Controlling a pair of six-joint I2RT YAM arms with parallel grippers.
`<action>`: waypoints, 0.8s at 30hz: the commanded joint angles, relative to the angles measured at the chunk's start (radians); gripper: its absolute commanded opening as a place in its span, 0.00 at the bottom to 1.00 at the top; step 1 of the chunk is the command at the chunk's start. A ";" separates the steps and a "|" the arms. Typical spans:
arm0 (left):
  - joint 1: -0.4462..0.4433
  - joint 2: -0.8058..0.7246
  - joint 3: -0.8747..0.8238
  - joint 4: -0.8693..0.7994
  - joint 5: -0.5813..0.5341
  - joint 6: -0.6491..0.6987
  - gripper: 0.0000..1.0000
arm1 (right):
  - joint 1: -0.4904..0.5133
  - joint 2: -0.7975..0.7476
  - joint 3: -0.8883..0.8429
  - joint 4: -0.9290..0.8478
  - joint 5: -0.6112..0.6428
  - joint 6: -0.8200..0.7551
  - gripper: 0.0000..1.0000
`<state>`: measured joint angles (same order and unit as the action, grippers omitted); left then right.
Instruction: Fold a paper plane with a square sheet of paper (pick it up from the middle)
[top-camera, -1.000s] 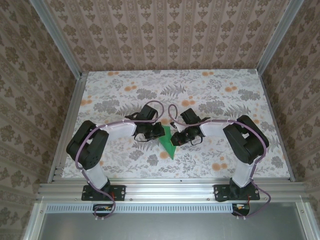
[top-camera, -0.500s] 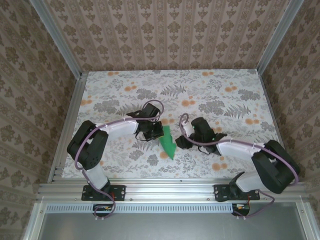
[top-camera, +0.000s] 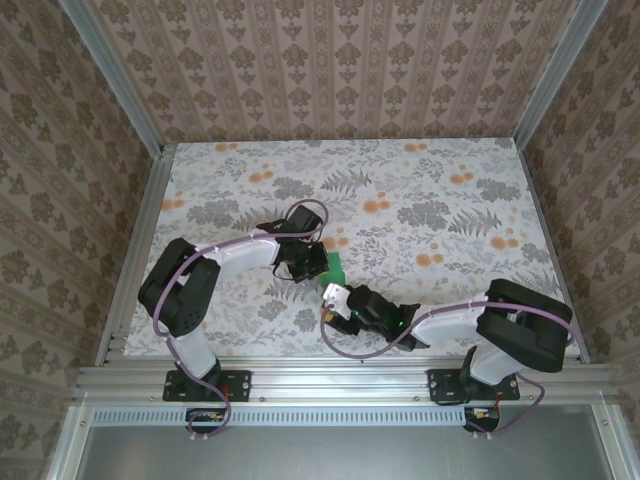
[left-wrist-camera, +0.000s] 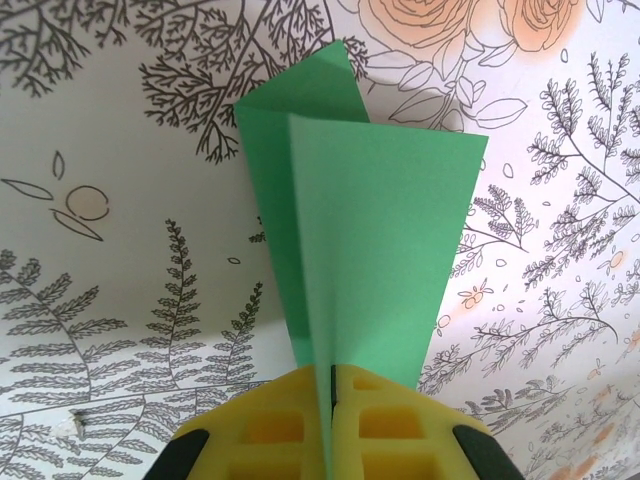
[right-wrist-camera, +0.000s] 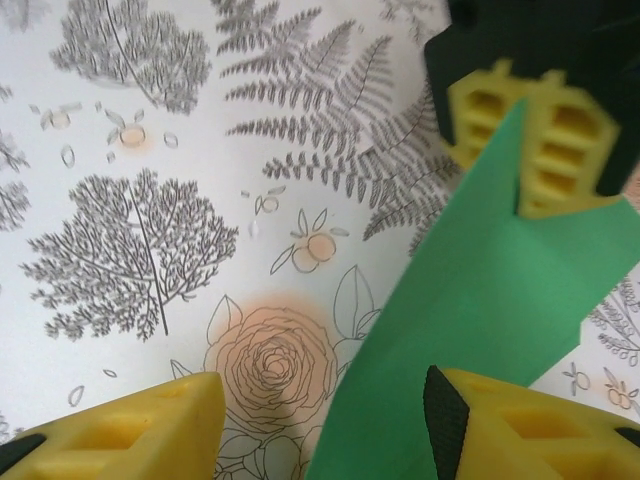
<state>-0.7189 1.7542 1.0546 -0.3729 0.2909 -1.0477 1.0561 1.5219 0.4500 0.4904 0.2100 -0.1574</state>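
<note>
Jaws: left gripper clamped on the paper plane along its centre crease, likely keeping the fold together | right gripper spread wide, plane's end between its pads, apparently placed to pinch | mid-near floral table

One plane, mid-frame. One left hand plus one right hand: two. One flowered bench under everything.
</note>
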 joint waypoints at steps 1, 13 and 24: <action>-0.004 0.008 0.025 -0.029 -0.005 -0.018 0.00 | 0.021 0.041 0.016 0.078 0.145 -0.047 0.58; -0.009 0.008 0.023 -0.024 -0.006 -0.025 0.00 | 0.025 0.100 0.048 0.086 0.229 -0.047 0.35; -0.012 -0.002 0.025 -0.034 -0.022 -0.028 0.00 | 0.020 0.098 0.007 0.120 0.224 0.081 0.10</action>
<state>-0.7242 1.7542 1.0546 -0.3748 0.2806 -1.0561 1.0771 1.6226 0.4759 0.5797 0.4236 -0.1413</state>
